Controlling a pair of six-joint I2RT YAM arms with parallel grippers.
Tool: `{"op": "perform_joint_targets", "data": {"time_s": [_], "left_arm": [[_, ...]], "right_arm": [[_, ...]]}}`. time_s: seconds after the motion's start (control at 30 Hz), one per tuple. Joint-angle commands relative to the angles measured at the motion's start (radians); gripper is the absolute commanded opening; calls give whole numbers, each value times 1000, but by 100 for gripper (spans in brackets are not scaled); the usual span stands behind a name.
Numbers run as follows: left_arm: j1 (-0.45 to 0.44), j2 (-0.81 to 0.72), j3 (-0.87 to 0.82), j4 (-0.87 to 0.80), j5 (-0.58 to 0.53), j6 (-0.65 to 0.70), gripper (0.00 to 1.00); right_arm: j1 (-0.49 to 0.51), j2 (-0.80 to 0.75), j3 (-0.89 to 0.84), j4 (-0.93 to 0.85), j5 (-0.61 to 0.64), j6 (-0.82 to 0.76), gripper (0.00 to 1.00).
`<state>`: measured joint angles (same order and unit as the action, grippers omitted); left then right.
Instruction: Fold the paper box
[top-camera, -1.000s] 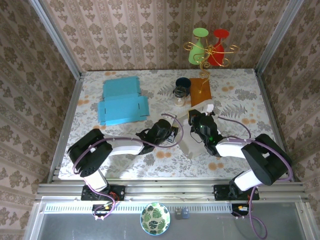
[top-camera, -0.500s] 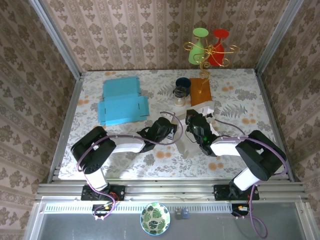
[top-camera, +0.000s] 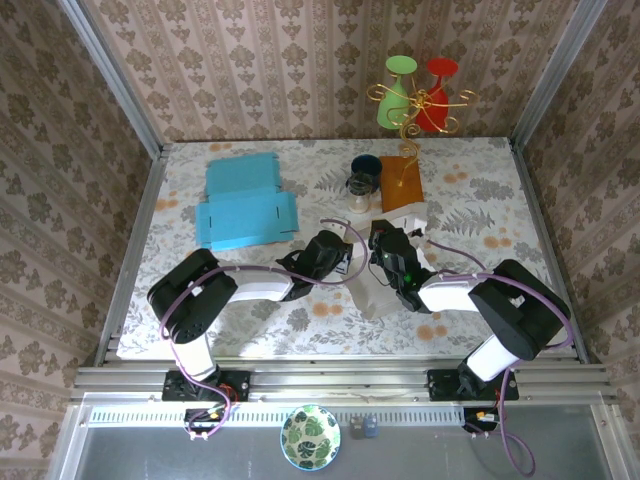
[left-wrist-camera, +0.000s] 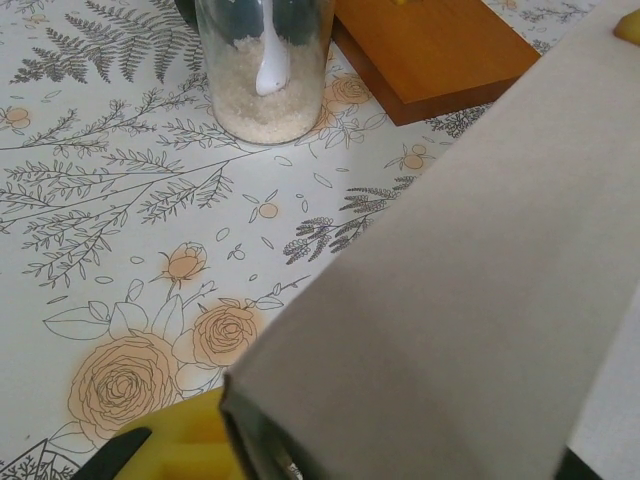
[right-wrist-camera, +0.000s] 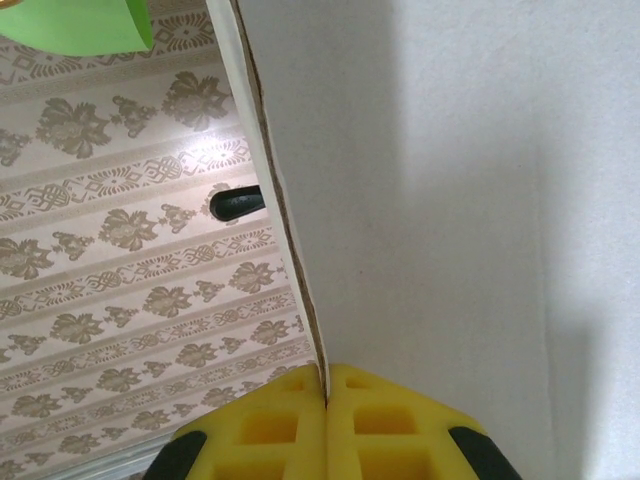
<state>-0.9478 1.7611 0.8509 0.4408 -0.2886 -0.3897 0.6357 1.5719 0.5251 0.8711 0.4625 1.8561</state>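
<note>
The paper box (top-camera: 372, 294) is a white and grey cardboard piece, partly raised, at the middle of the table between both arms. My right gripper (top-camera: 388, 256) is shut on the thin edge of one of its panels (right-wrist-camera: 450, 180), and the yellow fingers (right-wrist-camera: 270, 430) meet flat at the seam. My left gripper (top-camera: 344, 262) touches the box from the left. In the left wrist view a grey panel (left-wrist-camera: 460, 300) lies over the jaws with its folded edge against one yellow finger (left-wrist-camera: 180, 445). The other finger is hidden.
One open blue box lies at the back left. A glass jar (top-camera: 360, 190) with white grains, a dark cup (top-camera: 365, 165) and an orange wooden block (top-camera: 400, 185) stand just behind the box. A wire stand with green and red glasses (top-camera: 418, 95) is at the back.
The right gripper has stayed almost in place, holding its panel. The left gripper edged slightly forward, and the two still stand close together at the box.
</note>
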Motion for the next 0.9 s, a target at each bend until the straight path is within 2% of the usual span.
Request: {"op": "perform_joint_targets", "data": {"time_s": [0.0, 0.5, 0.87], "left_arm": [[-17, 4, 51, 12, -14, -3, 24], [-79, -23, 75, -118, -129, -173, 16], [-81, 34, 296, -498, -207, -418, 7]], "right_arm": [[18, 2, 4, -118, 13, 12, 0], [21, -1, 23, -134, 19, 2, 0], [32, -36, 13, -135, 35, 9, 0]]}}
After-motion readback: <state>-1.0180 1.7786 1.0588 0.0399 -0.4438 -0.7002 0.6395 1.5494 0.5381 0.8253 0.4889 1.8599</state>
